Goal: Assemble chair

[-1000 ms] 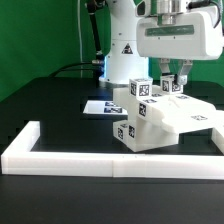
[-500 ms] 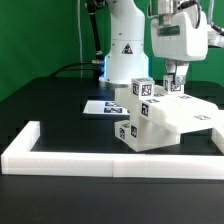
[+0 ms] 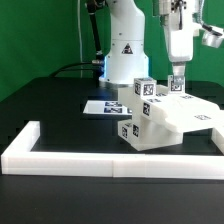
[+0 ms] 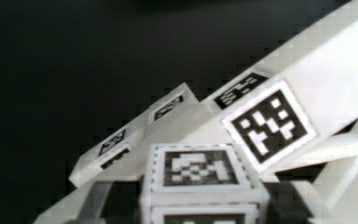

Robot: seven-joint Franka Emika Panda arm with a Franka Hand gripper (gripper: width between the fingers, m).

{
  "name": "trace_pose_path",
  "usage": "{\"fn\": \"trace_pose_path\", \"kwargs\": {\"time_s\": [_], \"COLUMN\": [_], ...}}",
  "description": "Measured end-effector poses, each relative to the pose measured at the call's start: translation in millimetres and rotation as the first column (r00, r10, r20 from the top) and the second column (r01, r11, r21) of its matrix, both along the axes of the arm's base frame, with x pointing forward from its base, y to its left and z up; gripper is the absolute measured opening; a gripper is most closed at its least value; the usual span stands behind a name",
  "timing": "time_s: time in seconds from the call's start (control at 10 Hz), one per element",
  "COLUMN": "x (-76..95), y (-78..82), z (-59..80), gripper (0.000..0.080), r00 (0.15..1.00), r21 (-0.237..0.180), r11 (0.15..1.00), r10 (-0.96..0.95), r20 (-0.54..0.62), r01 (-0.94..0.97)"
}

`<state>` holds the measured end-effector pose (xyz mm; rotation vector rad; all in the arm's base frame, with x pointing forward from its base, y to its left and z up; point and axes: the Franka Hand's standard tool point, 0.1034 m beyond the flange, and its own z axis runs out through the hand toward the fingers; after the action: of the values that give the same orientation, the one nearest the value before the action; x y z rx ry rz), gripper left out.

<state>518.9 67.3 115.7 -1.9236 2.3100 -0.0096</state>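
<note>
The partly built white chair (image 3: 168, 120) lies on the black table at the exterior view's right, with tags on its blocky parts. One tagged leg (image 3: 142, 90) sticks up at its left. My gripper (image 3: 177, 80) hangs straight down over the chair's far right side. It is shut on a second tagged leg (image 3: 177, 90) that stands on the chair body. In the wrist view this leg (image 4: 197, 178) sits between my fingers (image 4: 105, 200), and the chair's slanted tagged face (image 4: 274, 115) runs behind it.
The long low white border rail (image 3: 90, 160) runs along the front and up the left side. The marker board (image 3: 103, 107) lies flat behind the chair. The arm's white base (image 3: 125, 55) stands at the back, with a green backdrop behind it.
My hand has turned about its vertical axis over the leg, from showing its broad face to its narrow side. It stays at about the same height. The chair body has shifted slightly to the right.
</note>
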Motion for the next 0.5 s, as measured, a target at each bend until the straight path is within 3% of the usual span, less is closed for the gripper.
{"fn": "trace_pose_path", "kwargs": {"time_s": [0.2, 0.4, 0.5], "x": [-0.1, -2.0, -1.3], "y": [1.1, 3.1, 4.1], "z": [0.0, -0.8, 0.0], "gripper": [0.0289, 0.0522, 0.0522], "r00": [1.0, 0.999, 0.989], "r21": [0.007, 0.006, -0.003], "r11": [1.0, 0.999, 0.989], "r10": [-0.02, 0.05, 0.146], "r20": [-0.001, -0.013, -0.007], "r01": [0.02, -0.05, -0.146]}}
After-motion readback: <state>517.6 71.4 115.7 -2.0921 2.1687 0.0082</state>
